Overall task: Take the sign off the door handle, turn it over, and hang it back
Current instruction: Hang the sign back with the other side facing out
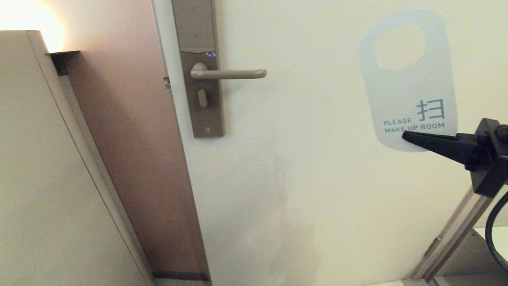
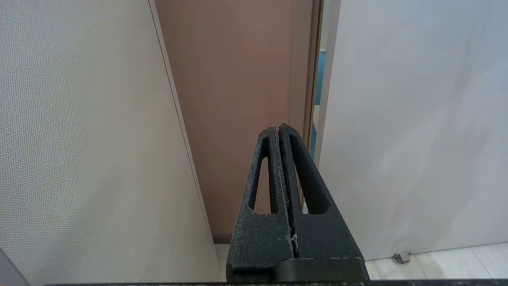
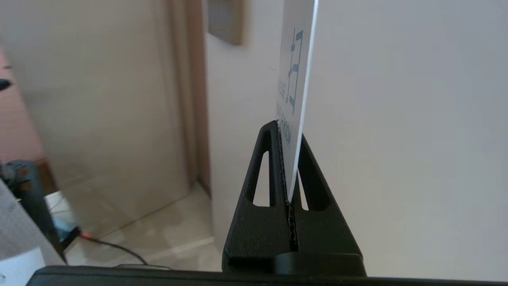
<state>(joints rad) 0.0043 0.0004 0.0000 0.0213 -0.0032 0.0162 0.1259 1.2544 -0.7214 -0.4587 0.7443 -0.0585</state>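
Showing the right gripper (image 1: 408, 137) pinching the sign (image 1: 410, 79) by its bottom edge, white face outward, well right of the door handle (image 1: 228, 74). Thin, light, apparently stiff card; may slip. Left gripper (image 2: 279, 131) clenched empty, parked low.

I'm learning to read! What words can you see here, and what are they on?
"PLEASE MAKE UP ROOM": pale face of the sign, pinched at its bottom edge by the right gripper.
"扫": big blue character above those words.
Door handle and lock plate: no readable text.
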